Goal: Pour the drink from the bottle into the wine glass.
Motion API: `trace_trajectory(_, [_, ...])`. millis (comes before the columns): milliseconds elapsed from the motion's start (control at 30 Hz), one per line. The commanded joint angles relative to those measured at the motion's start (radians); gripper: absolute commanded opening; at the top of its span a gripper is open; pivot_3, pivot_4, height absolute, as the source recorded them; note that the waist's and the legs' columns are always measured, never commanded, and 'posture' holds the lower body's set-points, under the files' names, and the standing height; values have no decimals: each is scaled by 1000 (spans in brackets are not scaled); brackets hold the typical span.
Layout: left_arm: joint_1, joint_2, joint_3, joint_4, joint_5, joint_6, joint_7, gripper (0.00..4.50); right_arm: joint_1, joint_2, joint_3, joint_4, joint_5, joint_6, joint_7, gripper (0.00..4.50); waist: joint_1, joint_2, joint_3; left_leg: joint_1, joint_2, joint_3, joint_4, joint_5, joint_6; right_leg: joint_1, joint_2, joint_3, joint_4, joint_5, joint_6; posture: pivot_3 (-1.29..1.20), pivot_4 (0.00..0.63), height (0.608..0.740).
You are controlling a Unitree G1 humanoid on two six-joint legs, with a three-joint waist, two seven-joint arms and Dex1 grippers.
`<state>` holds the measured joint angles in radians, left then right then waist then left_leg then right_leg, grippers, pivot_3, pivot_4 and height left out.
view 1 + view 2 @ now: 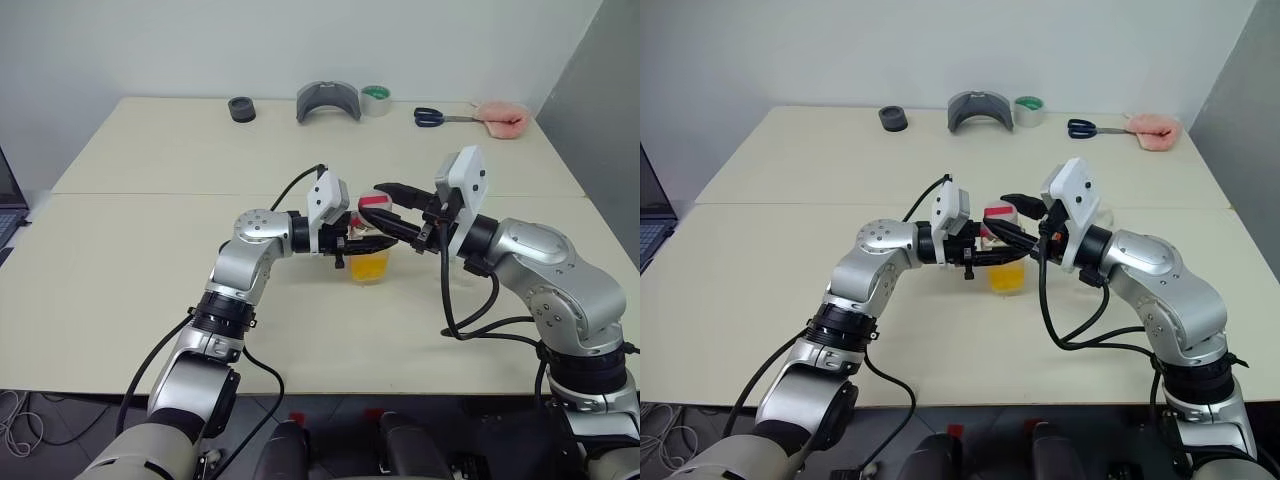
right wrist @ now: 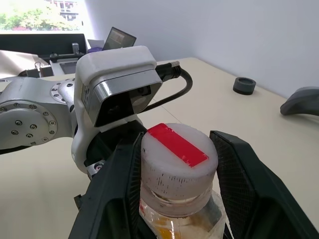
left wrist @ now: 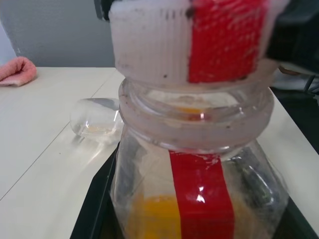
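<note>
While left fingers (image 2: 107,164) pinching bottle (image 3: 199,164)

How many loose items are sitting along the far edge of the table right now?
5: a black ring farthest left, then a grey curved piece, a roll of tape, blue-handled scissors, and a pink cloth farthest right. Others nearer may be hidden.

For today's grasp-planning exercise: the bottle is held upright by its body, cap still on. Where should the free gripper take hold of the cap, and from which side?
Grip the cap across its ribbed round side wall, one finger on each side, coming in level from the robot's right, opposite the left gripper holding the bottle. The cap stands clear above that grip, and the right gripper already straddles it this way.
</note>
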<state>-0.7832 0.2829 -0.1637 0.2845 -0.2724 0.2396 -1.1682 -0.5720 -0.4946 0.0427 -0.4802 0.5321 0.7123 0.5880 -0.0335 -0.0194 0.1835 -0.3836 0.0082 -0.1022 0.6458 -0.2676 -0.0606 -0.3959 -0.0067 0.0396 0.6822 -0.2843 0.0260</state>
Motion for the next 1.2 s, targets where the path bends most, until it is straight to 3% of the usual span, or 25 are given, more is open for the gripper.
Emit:
trace_trajectory(33, [-7,-4,5,-56,-25,-7,-2,1710,0,-11,-8,-37,-45,-63,-12,1741,0,0,0,0,0,0,0,0,0,0,0,0,0,0,0,0,150,740])
trace_trajectory(133, [-5,-4,6,-60,-25,-5,-1,1710,17,5,-17,-40,-79,-108,-36,1711,0,0,0,0,0,0,0,0,0,0,0,0,0,0,0,0,150,740])
trace_trajectory(267, [1,-3,7,-66,-26,-2,2,1710,62,32,-110,-52,-6,-67,-72,1707,1,0,0,0,0,0,0,0,0,0,0,0,0,0,0,0,150,740])
trace_trajectory(433, [17,2,17,-82,-27,5,17,1710,186,-57,-276,-36,-21,-48,-102,1706,4,0,0,0,-1,0,0,0,0,0,-1,0,0,0,0,0,150,740])
trace_trajectory(567, [31,7,29,-99,-33,18,40,1710,336,-105,-395,63,-127,-94,-179,1706,4,0,0,0,-1,0,0,0,0,1,-2,0,0,0,0,0,150,740])
trace_trajectory(767, [45,24,75,-110,-49,50,104,1710,498,-61,-410,153,-194,-141,-228,1706,-7,1,0,2,0,4,-1,0,0,1,-1,3,1,0,0,0,150,740])
trace_trajectory(1033, [41,69,175,-130,-74,96,225,1710,484,-67,-439,148,-173,-100,-228,4301,-17,1,0,3,2,5,0,0,0,1,2,4,2,0,0,0,150,740])
trace_trajectory(1067, [39,75,188,-129,-75,100,240,1710,479,-77,-443,144,-168,-98,-219,4500,-17,1,0,3,2,4,0,0,0,1,2,4,2,0,0,0,150,740])
trace_trajectory(1200, [36,90,264,-100,-54,84,357,1710,442,-130,-407,86,-149,-129,-141,4500,-14,1,0,3,1,5,0,0,0,1,1,4,1,0,0,0,150,740])
